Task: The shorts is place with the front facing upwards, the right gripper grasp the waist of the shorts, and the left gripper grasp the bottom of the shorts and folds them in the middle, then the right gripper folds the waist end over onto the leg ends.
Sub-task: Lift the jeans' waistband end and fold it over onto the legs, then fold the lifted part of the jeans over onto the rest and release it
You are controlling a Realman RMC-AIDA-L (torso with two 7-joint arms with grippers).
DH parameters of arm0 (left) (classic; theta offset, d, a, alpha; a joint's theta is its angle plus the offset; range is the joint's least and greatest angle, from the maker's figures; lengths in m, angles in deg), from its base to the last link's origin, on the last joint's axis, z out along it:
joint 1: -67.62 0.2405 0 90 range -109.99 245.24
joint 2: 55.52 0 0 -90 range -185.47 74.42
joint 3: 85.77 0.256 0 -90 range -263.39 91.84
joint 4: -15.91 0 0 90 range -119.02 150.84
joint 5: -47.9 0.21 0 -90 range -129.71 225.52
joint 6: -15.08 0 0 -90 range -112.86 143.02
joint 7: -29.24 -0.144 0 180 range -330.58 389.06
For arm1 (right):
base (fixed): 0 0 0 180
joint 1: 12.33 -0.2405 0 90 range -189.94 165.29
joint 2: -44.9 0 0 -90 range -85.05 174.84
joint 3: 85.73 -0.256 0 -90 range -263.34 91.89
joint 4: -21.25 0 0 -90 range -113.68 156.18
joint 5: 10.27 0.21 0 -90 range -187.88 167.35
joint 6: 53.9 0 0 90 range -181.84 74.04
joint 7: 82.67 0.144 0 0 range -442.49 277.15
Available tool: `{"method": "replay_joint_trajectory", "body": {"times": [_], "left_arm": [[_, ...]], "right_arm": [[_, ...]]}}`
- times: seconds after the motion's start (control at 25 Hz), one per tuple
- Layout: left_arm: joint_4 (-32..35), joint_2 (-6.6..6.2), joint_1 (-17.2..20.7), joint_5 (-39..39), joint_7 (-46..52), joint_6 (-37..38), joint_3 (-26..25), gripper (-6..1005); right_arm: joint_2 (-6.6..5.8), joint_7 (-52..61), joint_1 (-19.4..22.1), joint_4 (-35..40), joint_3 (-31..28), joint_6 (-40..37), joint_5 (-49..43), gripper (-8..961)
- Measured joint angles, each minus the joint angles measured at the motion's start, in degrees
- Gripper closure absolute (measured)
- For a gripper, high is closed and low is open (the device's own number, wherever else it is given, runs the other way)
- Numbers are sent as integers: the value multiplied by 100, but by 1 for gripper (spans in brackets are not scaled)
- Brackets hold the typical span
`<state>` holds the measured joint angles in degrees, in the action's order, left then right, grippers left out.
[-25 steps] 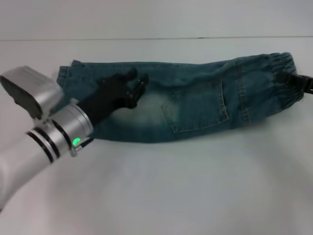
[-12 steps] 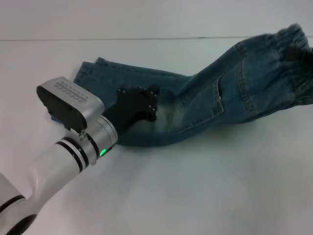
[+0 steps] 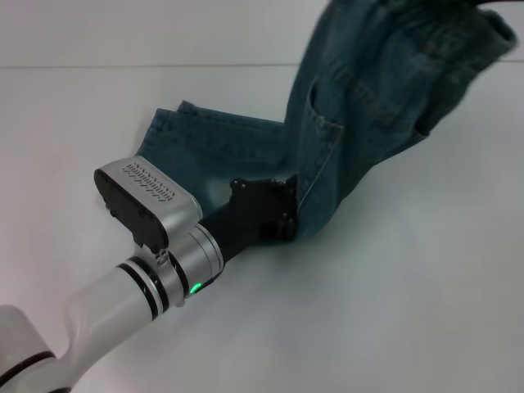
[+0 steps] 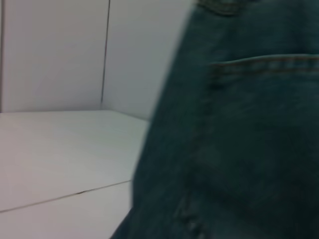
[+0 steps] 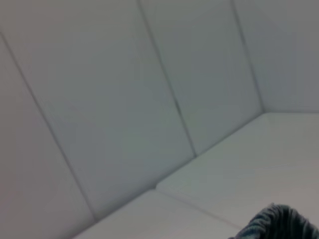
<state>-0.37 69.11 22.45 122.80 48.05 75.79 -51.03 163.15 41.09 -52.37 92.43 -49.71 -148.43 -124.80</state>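
The blue denim shorts (image 3: 360, 106) are bent in the middle. Their leg ends (image 3: 196, 143) lie flat on the white table, and the elastic waist (image 3: 458, 33) is raised in the air at the top right. My left gripper (image 3: 270, 209), black on a silver arm, rests on the shorts at the bend near their front edge. My right gripper is hidden past the top edge of the head view. The waistband (image 5: 279, 224) it carries shows in the right wrist view. Denim with a pocket seam (image 4: 239, 149) fills much of the left wrist view.
The white table (image 3: 393, 311) spreads around the shorts, with its back edge (image 3: 123, 65) meeting a pale panelled wall. My silver left forearm (image 3: 123, 303) crosses the front left of the table.
The waist end has risen off the table and swung up and leftward over the legs. My left gripper has slid right and toward the front along the shorts, and the leg ends shifted with it.
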Motion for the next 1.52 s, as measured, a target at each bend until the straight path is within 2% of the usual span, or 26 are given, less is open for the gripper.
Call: {"method": "replay_joint_trajectory", "body": {"times": [0.04, 0.08, 0.12, 0.16, 0.24, 0.6, 0.8, 1.04, 1.32, 1.52], "left_arm": [[-25, 1, 2, 32, 0, 51, -11, 998], [-42, 0, 4, 51, 0, 100, -20, 998], [-64, 0, 7, 57, 0, 142, -20, 998], [-87, 0, 11, 59, 2, 194, -20, 997], [-115, 0, 17, 60, 8, 238, -25, 997], [-211, 0, 103, 60, 14, 268, -73, 997], [-207, 0, 333, 60, -24, 286, -259, 997], [-164, 0, 843, 60, -215, 312, -758, 997], [-139, 0, 1155, 60, -368, 345, -957, 997], [-91, -1, 1358, 54, -457, 516, -1151, 998]], "right_arm": [[31, 5, -353, -114, 300, 194, -353, 861], [31, 5, -353, -114, 300, 194, -353, 861], [75, 45, -648, -334, 614, 429, -604, 861], [75, 45, -648, -334, 614, 429, -604, 861], [108, 111, -941, -710, 987, 738, -718, 860], [143, -91, -1904, -2304, 2967, 2496, -701, 861], [183, -323, -2293, -2958, 3519, 3183, -731, 862], [181, -273, -2223, -3025, 3565, 3481, -690, 817], [185, -351, -1828, -2574, 3592, 3483, -411, 739], [169, -392, -1319, -1883, 3588, 3347, -69, 513]]}}
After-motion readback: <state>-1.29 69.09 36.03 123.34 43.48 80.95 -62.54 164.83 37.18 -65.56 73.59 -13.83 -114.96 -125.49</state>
